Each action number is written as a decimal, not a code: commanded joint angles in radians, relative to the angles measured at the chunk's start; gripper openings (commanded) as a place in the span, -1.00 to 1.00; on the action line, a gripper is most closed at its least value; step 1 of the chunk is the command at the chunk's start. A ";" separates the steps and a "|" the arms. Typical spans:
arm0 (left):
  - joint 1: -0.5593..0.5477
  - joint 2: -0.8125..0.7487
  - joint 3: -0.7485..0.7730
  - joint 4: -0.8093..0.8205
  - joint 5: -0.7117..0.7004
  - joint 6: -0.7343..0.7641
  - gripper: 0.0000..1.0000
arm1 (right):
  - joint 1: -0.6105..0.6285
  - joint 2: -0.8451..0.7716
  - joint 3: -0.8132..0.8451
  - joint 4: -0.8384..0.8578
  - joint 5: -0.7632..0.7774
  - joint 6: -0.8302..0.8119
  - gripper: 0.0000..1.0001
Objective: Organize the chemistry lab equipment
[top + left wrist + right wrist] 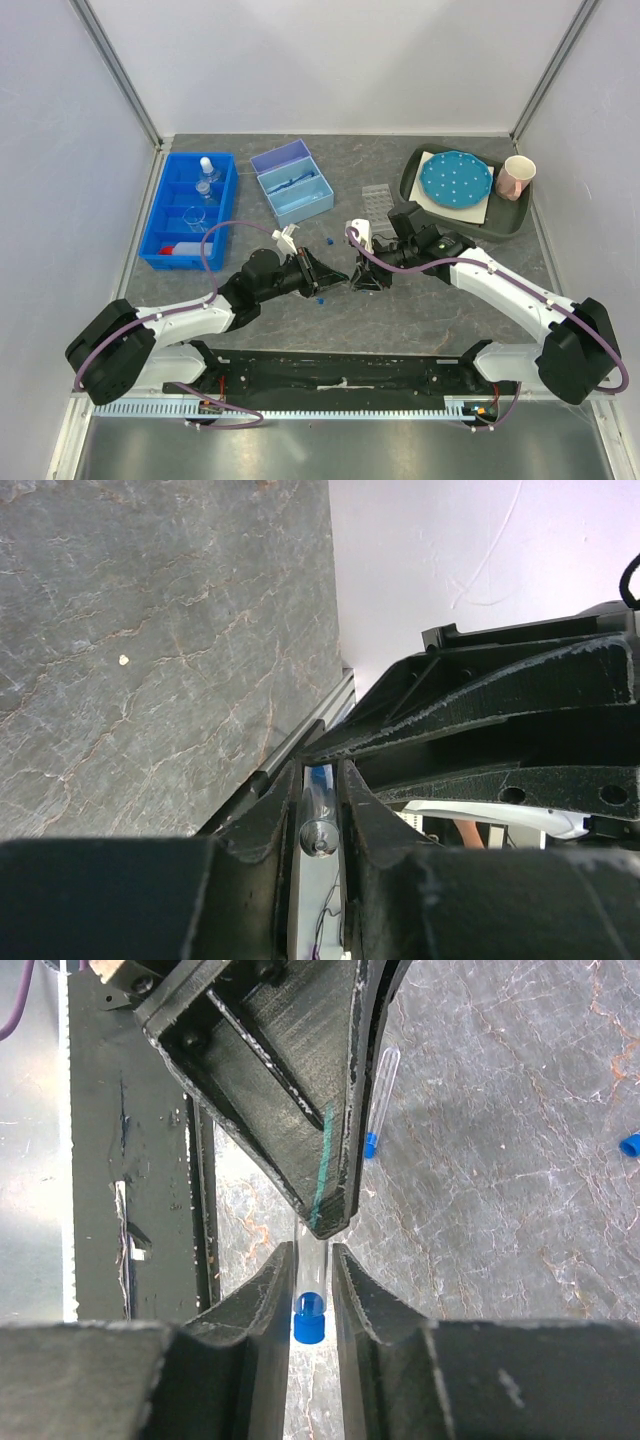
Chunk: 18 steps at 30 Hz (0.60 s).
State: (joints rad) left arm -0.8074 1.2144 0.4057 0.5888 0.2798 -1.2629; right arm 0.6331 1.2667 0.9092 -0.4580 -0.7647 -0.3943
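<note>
Left gripper (320, 785) and right gripper (310, 1282) both pinch one blue-capped clear tube (309, 1318) between them at mid-table. It looks like a handover: the right should loosen only once the left holds firm. The light-blue box (296, 186) beyond seems its likely home.

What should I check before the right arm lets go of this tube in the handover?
1. Receiving grip: left end effector closed on the blue-capped tube: ok.
2. Giving grip: right end effector flanks the cap end; firm contact: cannot tell.
3. The spare tube lies on the table, clear of both arms: ok.
4. The small blue piece sits apart from the handover: ok.
5. The light blue box stands open: ok.
6. Where this tube belongs: cannot tell.
</note>
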 commanded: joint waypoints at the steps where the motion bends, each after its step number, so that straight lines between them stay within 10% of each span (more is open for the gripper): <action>1: -0.009 -0.035 -0.011 0.129 -0.011 -0.001 -0.96 | -0.009 -0.010 0.013 -0.011 -0.016 -0.034 -0.39; 4: -0.009 -0.044 -0.034 0.183 -0.022 -0.015 -0.96 | -0.049 -0.023 0.022 -0.022 -0.054 -0.031 -0.25; 11: -0.009 -0.099 -0.117 0.311 -0.103 -0.049 -0.96 | -0.182 -0.087 0.023 -0.030 -0.240 -0.022 0.84; 18: -0.009 -0.138 -0.171 0.474 -0.203 -0.125 -0.96 | -0.222 -0.076 0.080 0.002 -0.427 0.044 0.96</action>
State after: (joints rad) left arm -0.8112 1.1061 0.2531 0.8787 0.1703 -1.3220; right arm 0.4099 1.1870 0.9237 -0.4965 -1.0382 -0.3965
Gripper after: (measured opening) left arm 0.216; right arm 0.982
